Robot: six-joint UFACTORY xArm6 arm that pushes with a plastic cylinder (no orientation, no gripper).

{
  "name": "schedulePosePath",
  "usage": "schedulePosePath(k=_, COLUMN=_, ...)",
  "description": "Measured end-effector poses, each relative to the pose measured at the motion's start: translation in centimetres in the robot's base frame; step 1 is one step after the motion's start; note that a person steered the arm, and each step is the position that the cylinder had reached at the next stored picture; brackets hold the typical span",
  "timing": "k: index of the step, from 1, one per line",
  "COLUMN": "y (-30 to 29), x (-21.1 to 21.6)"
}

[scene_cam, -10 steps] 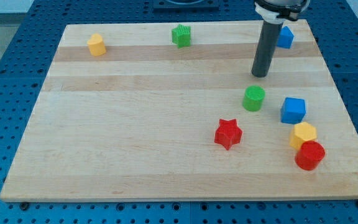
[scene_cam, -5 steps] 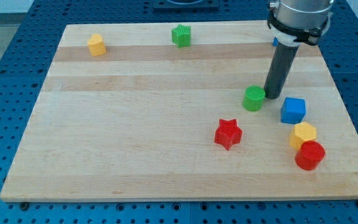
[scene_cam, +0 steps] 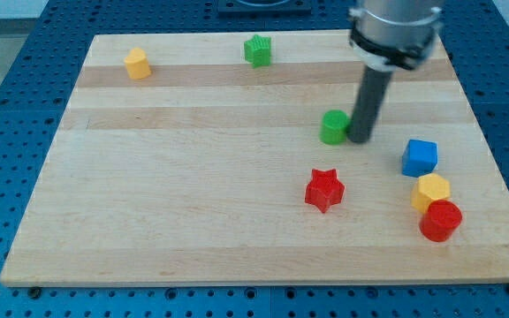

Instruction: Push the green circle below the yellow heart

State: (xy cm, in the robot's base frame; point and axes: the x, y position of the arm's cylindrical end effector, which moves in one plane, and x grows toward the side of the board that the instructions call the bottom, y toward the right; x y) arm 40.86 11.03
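Note:
The green circle (scene_cam: 333, 127) lies right of the board's middle. My tip (scene_cam: 359, 139) touches its right side. The yellow heart (scene_cam: 136, 64) sits near the board's top left corner, far to the left of and above the green circle.
A green star (scene_cam: 257, 50) sits at the top middle. A red star (scene_cam: 324, 189) lies below the green circle. A blue cube (scene_cam: 420, 157), a yellow hexagon (scene_cam: 431, 191) and a red cylinder (scene_cam: 440, 221) cluster at the right. The wooden board (scene_cam: 193, 221) lies on a blue perforated table.
My tip came down from the top right to the green circle's right side and pushed it left and slightly up. The blue block at the top right is now hidden behind the arm.

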Motion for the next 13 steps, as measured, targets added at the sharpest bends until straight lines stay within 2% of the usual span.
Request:
schedulePosePath(k=1, y=-4.6, x=-2.1)
schedulePosePath(k=2, y=-5.0, x=-2.2)
schedulePosePath(k=3, y=-2.0, x=-2.5)
schedulePosePath(k=4, y=-3.5, x=-2.9)
schedulePosePath(k=7, y=-14.7, x=-1.7)
schedulePosePath(k=8, y=-16.5, x=-1.7)
schedulePosePath(k=10, y=-12.8, x=-1.5)
schedulePosePath(k=13, y=-15.4, x=0.9)
